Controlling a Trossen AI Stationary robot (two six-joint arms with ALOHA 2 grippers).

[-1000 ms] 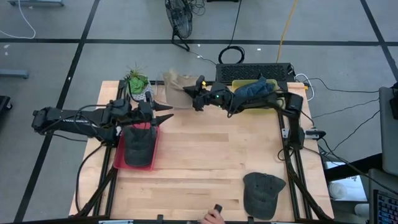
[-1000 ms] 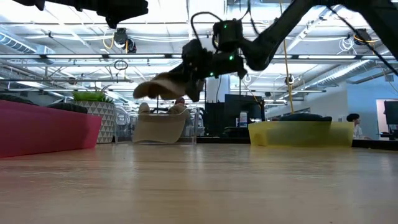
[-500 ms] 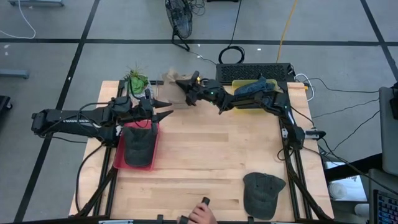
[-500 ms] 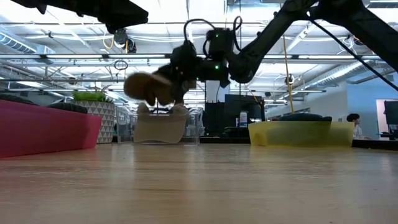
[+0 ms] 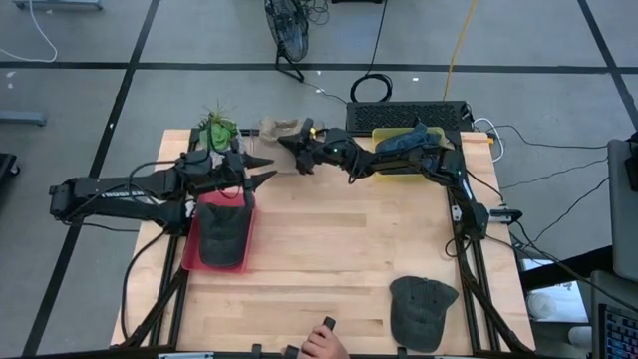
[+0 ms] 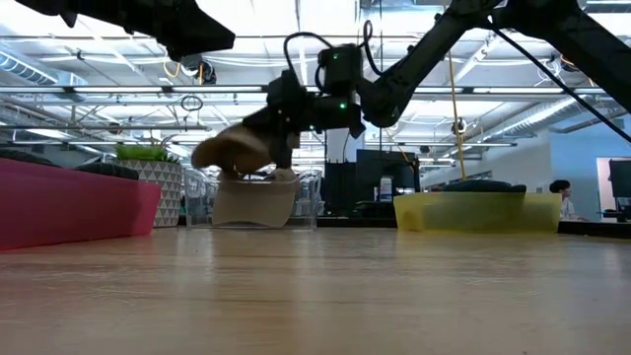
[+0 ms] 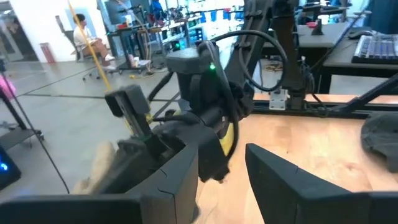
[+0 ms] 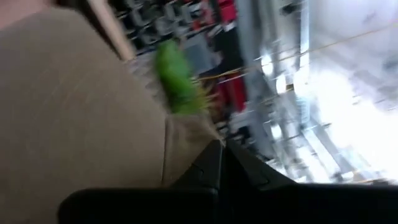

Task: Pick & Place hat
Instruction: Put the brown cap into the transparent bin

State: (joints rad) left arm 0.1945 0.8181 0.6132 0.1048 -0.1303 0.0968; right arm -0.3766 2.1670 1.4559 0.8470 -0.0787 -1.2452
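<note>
At the far edge of the light wooden desk [image 5: 339,249], my right end effector [image 5: 295,142] is clamped on a soft tan fabric hat [image 5: 279,128], holding it in the air just above a clear container [image 6: 254,203] that holds another tan hat, beside a green potted plant [image 5: 218,132]. My left end effector [image 5: 261,168] hovers with its fingers spread apart over the far end of a red rectangular tray [image 5: 189,254] that holds a dark grey cap [image 5: 222,235]. A second dark grey cap [image 5: 421,309] lies on the desk's near right part, a shallow yellow bin [image 5: 383,136] sits at the far right, and a person's hand [image 5: 324,344] shows at the near edge.

Tan hat [image 5: 280,128] held aloft, far table edge, brim drooping.
</note>
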